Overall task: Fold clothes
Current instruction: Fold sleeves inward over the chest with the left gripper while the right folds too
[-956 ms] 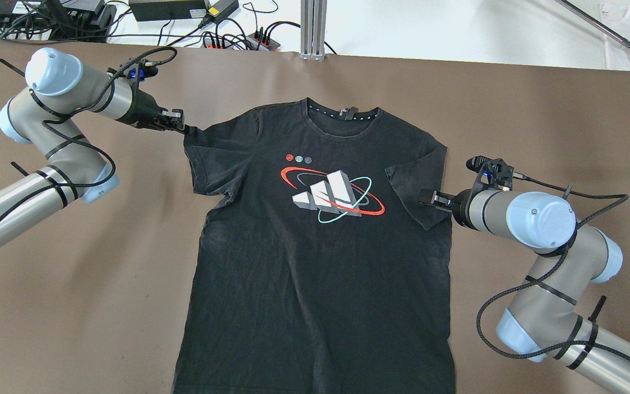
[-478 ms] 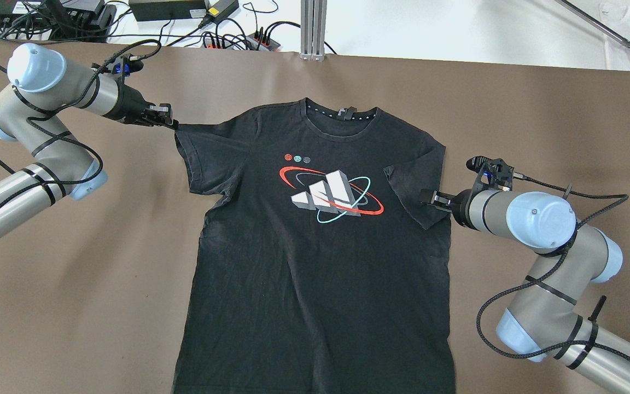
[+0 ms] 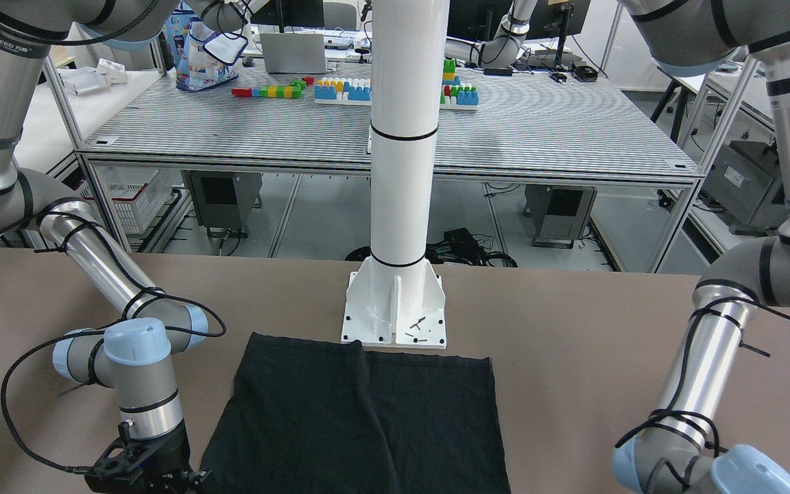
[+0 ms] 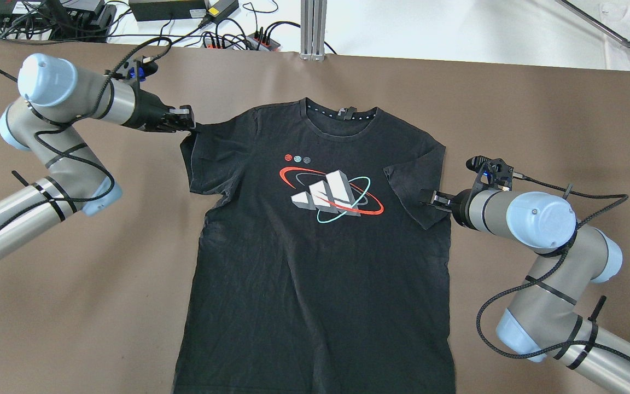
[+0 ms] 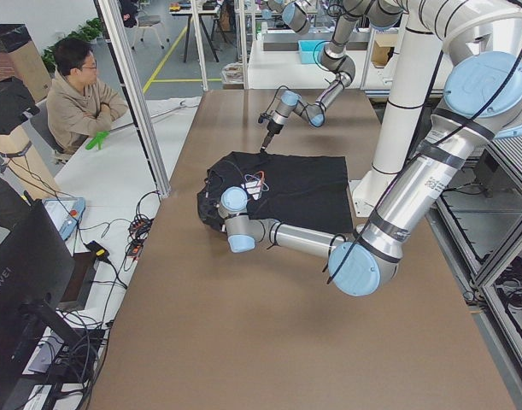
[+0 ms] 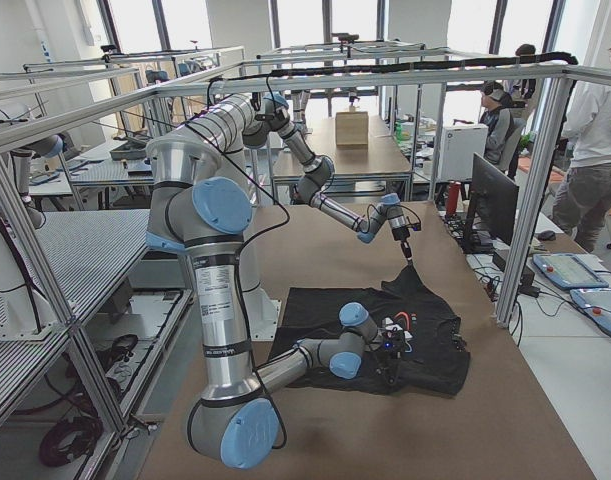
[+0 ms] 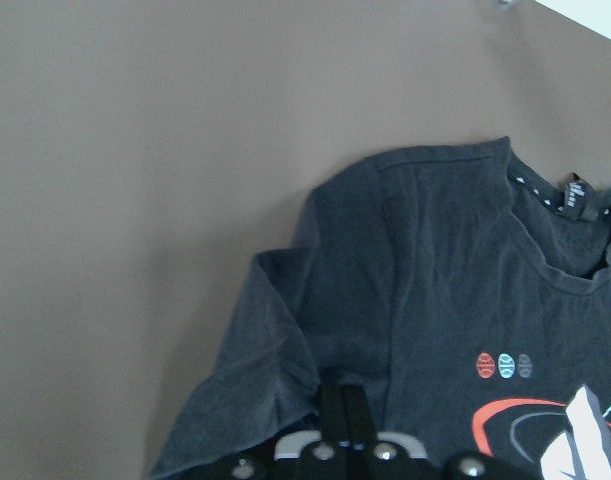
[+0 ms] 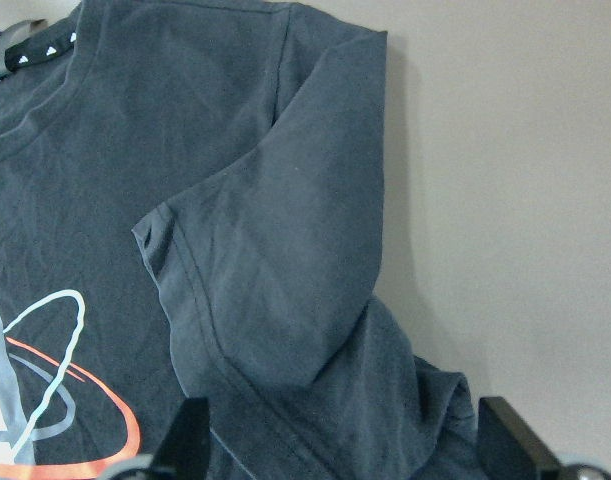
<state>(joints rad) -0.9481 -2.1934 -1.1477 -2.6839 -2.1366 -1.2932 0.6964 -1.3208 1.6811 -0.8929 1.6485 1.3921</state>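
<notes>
T-shirt (image 4: 315, 273): black, spread flat on the counter (image 4: 74, 317), centre frame, collar toward the top.
Left end effector (image 4: 189, 125): clamped on the T-shirt's sleeve (image 4: 208, 158) edge, upper left.
Right end effector (image 4: 427, 198): fingers (image 8: 190, 440) spread apart over the folded-in sleeve, right of frame.

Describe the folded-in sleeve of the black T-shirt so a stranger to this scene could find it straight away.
On the brown table lies a black T-shirt, print up. Go to its edge by the right gripper, whose jaws stand open: that sleeve lies folded inward over the chest, while the opposite sleeve spreads outward, pinched by the left gripper.
</notes>
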